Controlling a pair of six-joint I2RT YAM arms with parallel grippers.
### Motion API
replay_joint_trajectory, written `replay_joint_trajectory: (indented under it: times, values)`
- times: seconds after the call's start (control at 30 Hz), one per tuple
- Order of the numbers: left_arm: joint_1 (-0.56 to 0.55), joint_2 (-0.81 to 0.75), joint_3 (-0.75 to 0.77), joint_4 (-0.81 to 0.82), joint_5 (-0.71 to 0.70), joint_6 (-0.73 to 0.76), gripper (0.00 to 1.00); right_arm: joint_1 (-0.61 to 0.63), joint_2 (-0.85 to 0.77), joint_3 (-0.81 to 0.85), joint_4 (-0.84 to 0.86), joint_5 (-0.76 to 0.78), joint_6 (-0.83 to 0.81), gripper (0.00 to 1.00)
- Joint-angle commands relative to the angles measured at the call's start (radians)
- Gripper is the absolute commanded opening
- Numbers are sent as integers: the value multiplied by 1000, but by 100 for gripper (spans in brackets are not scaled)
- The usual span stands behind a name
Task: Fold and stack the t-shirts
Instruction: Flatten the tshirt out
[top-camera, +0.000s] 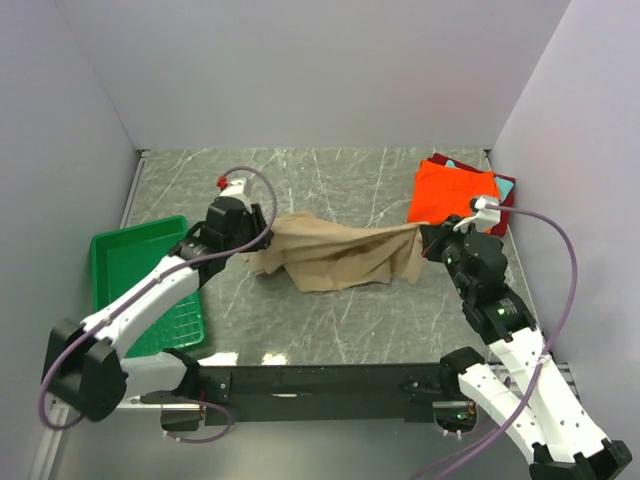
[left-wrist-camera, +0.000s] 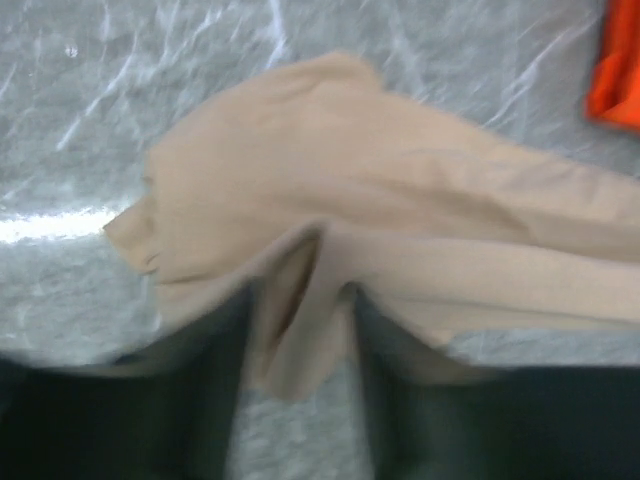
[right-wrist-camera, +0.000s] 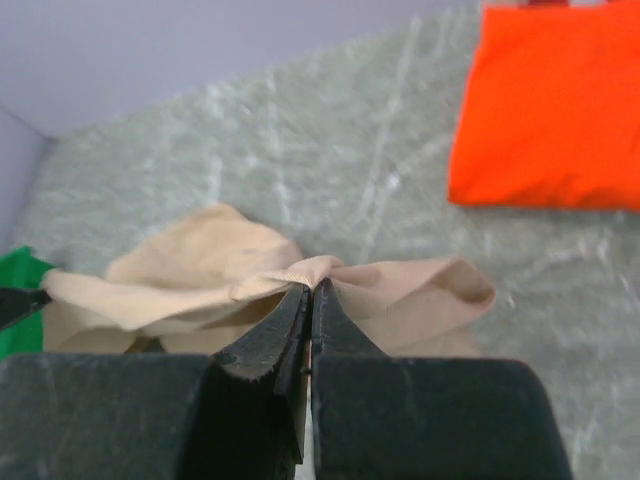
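Observation:
A large tan t-shirt (top-camera: 340, 258) hangs stretched and bunched between my two grippers over the middle of the table. My left gripper (top-camera: 263, 235) is partly open at its left end; in the left wrist view the cloth (left-wrist-camera: 350, 170) lies in a fold between the gripper (left-wrist-camera: 300, 300) fingers. My right gripper (top-camera: 426, 240) is shut on its right end, and the cloth (right-wrist-camera: 200, 262) is clamped at the gripper (right-wrist-camera: 312, 287) tips. A folded orange t-shirt (top-camera: 453, 195) lies at the back right on top of a dark red one (top-camera: 508, 188) and a teal one (top-camera: 447, 160).
A green plastic tray (top-camera: 140, 270) stands at the left, beside the left arm. Grey walls close in the table on the left, back and right. The orange shirt also shows in the right wrist view (right-wrist-camera: 550, 110) and the left wrist view (left-wrist-camera: 620, 70).

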Motion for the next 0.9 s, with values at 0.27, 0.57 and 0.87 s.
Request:
replay_joint_trajectory:
  times: [0.27, 0.57, 0.87]
  values:
    - [2, 13, -161, 56, 18, -28, 63, 2, 109, -147, -40, 125, 61, 0]
    - [-7, -57, -346, 245, 184, -113, 52, 0, 149, -163, -12, 103, 69, 0]
    - [-38, 81, -325, 339, 220, -127, 49, 0, 147, -160, -9, 94, 69, 0]
